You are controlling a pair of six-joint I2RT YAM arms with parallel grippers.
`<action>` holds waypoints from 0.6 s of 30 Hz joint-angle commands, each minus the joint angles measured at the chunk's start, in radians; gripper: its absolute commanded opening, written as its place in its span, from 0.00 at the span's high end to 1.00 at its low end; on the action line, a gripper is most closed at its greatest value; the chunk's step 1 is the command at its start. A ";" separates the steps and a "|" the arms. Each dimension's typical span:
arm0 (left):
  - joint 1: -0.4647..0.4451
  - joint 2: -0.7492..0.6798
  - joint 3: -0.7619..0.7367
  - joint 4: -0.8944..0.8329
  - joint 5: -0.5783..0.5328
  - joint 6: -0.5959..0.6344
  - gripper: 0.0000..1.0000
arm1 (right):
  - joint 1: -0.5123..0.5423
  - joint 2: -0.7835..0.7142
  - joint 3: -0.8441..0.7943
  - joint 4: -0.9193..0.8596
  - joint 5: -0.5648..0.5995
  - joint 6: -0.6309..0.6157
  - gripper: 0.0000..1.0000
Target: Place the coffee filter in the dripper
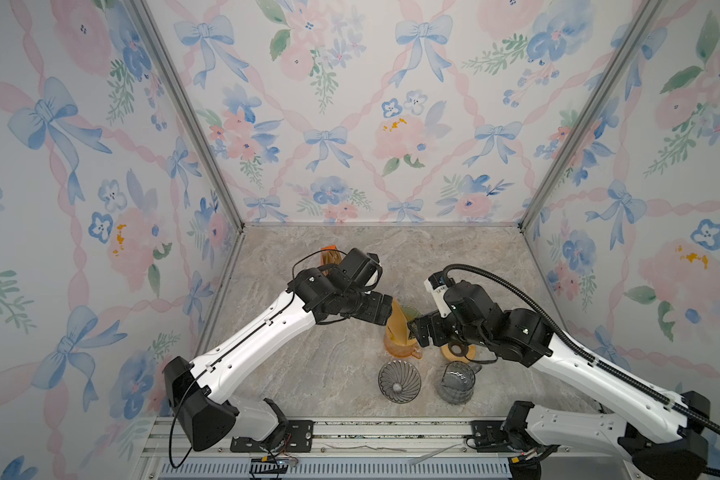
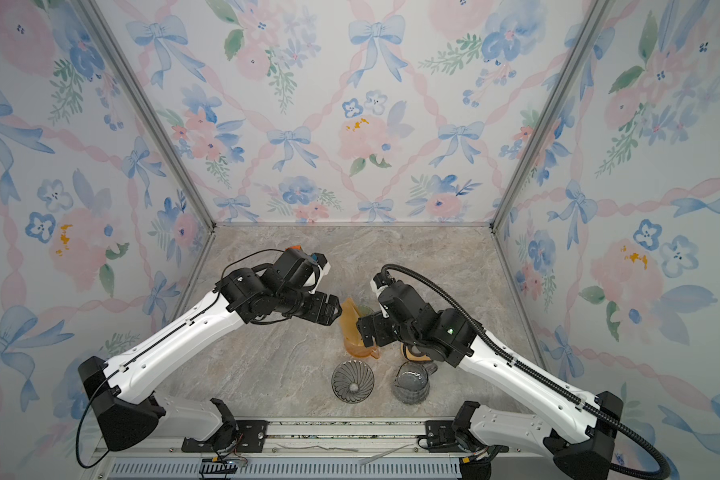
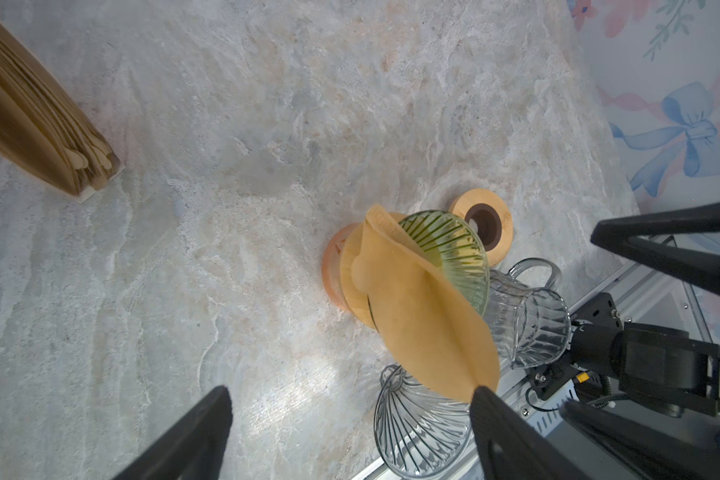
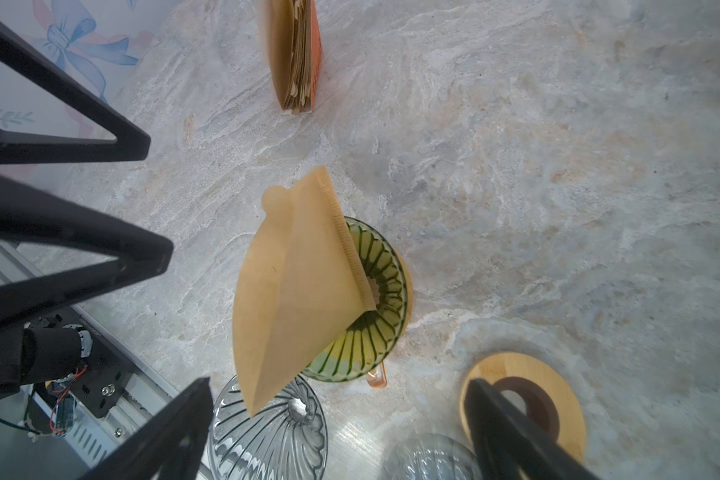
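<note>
A brown paper coffee filter (image 1: 396, 320) (image 4: 292, 282) stands tip down in the green ribbed dripper (image 1: 412, 311) (image 4: 379, 266), creased and leaning to one side, most of it above the rim. The dripper rests on an orange server (image 1: 400, 349). In both top views the two grippers flank the filter. My left gripper (image 3: 350, 415) is open; the filter's upper edge (image 3: 416, 316) just meets one of its fingertips (image 3: 485, 395). Nothing sits between the fingers of my open right gripper (image 4: 337, 399), which hangs close over the filter and dripper.
Toward the front stand a clear glass dripper (image 1: 399, 381) and a clear ribbed glass pitcher (image 1: 457, 382). A wooden ring with a dark centre (image 1: 458, 351) lies under the right arm. A pack of brown filters (image 4: 294, 54) stands at the back left, behind the left arm.
</note>
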 commanded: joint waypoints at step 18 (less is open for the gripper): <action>0.024 -0.018 -0.257 0.272 0.125 -0.115 0.02 | 0.043 0.194 0.149 -0.128 0.156 0.078 0.04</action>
